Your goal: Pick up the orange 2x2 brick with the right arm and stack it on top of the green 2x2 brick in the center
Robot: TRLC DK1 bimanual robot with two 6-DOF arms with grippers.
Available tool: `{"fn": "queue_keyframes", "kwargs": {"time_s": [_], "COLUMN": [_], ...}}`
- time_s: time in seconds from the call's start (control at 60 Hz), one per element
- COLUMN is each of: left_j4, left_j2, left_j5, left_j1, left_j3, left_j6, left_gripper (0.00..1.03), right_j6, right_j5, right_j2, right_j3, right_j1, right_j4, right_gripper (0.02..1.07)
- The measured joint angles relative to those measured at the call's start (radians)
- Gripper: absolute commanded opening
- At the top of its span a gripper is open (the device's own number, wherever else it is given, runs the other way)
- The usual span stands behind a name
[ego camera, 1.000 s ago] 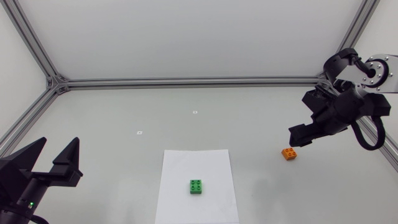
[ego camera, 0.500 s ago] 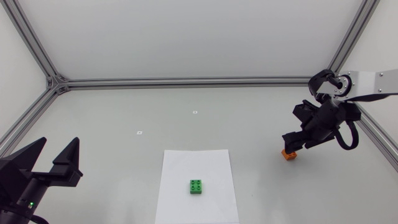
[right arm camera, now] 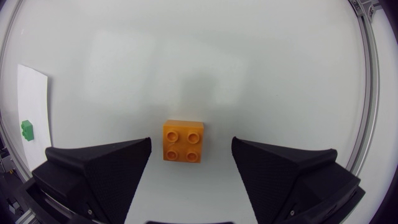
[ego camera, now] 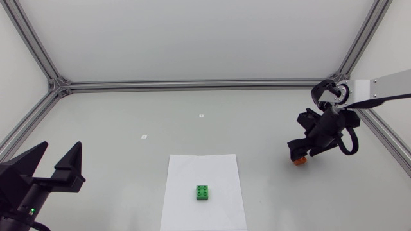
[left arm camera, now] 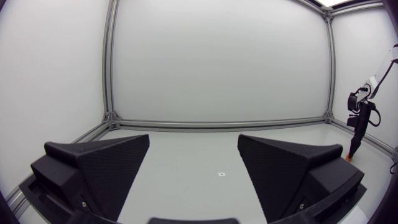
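Observation:
The orange 2x2 brick (right arm camera: 183,140) lies on the table at the right, studs up, between and just ahead of my right gripper's (right arm camera: 189,171) open fingers without touching them. In the head view my right gripper (ego camera: 300,150) hangs right over the orange brick (ego camera: 298,162) and hides most of it. The green 2x2 brick (ego camera: 203,192) sits on a white paper sheet (ego camera: 186,173) at the table's centre front; in the right wrist view the green brick (right arm camera: 26,130) is far off beside the left finger. My left gripper (ego camera: 50,167) rests open at the front left corner, with nothing between its fingers (left arm camera: 99,168).
The aluminium frame rail (ego camera: 192,84) runs along the back and sides of the table. Two small marks (ego camera: 201,115) lie on the surface behind the sheet. The right side rail (right arm camera: 373,81) runs well to the right of the orange brick.
My right arm has swung left and down from above the right rail until its gripper hangs over the orange brick. The left arm and both bricks have stayed put.

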Motion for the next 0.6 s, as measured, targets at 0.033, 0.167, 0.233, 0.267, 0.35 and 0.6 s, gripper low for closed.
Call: {"fn": "queue_keyframes", "kwargs": {"time_s": [0.033,0.167,0.233,0.267,0.35,0.6], "left_j4": [0.000,0.000,0.000,0.000,0.000,0.000], "left_j2": [0.000,0.000,0.000,0.000,0.000,0.000], "left_j5": [0.000,0.000,0.000,0.000,0.000,0.000], "left_j1": [0.000,0.000,0.000,0.000,0.000,0.000], "left_j3": [0.000,0.000,0.000,0.000,0.000,0.000], "left_j6": [0.000,0.000,0.000,0.000,0.000,0.000], "left_gripper": [0.99,0.99,0.99,0.99,0.99,0.99], "right_j6": [0.000,0.000,0.000,0.000,0.000,0.004], "right_j5": [0.000,0.000,-0.001,-0.001,-0.004,-0.014], "right_j2": [0.005,0.014,0.014,0.014,0.014,0.014], "right_j3": [0.000,0.000,0.000,0.000,0.000,-0.003], "right_j1": [0.000,0.001,0.001,0.001,0.004,0.028], "right_j4": [0.001,0.008,0.013,0.015,0.015,0.026], "right_gripper": [0.93,0.88,0.87,0.87,0.83,0.78]}}
